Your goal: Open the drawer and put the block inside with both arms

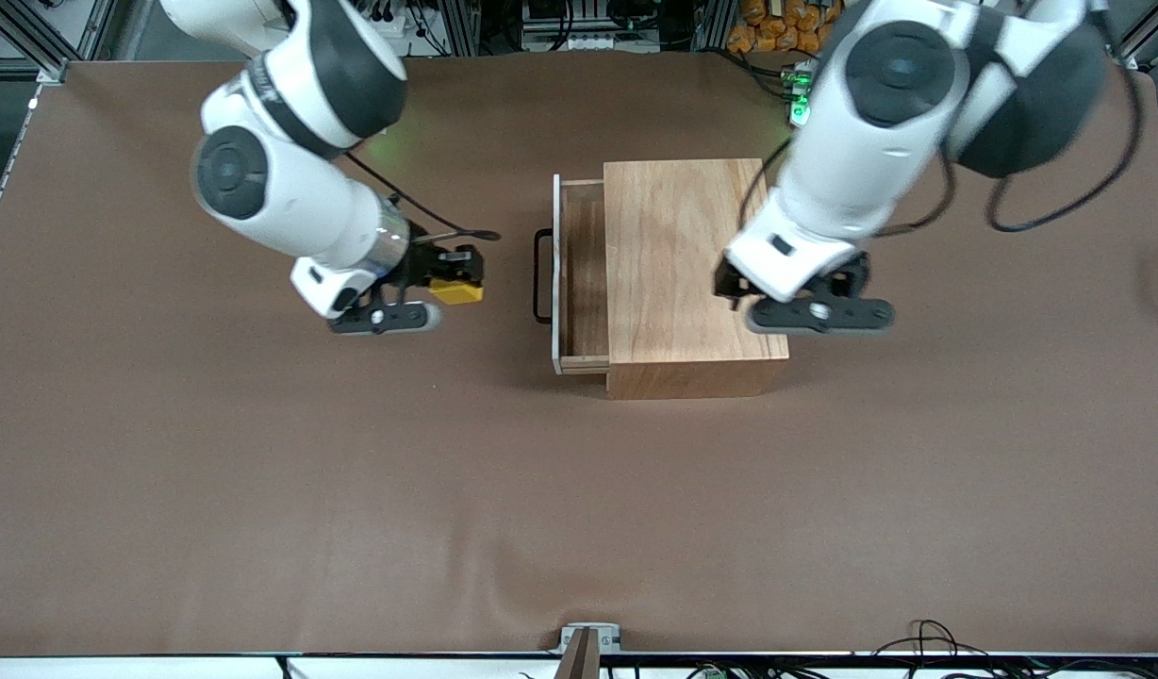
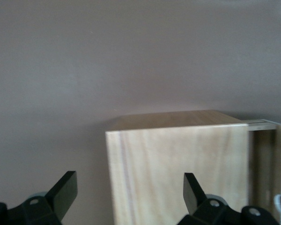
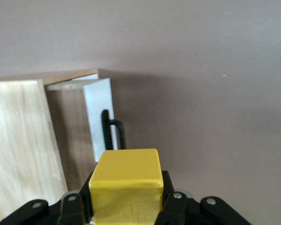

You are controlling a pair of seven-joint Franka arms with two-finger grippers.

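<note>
Right end effector (image 1: 444, 279) clamped on small yellow cube (image 1: 455, 290) above brown surface (image 1: 258, 490), left end effector (image 1: 818, 304) fingers apart over plain wooden box (image 1: 683, 264), light-wood drawer (image 1: 582, 273) open.

arms (image 1: 287, 179): white shells, black joint bands | cables: black, looping | grippers: black, seemingly screwed | base light: green

right gripper (image 1: 447, 288) clamped shut, aloft, left gripper (image 2: 126, 192) fingers spread wide, aloft
</note>
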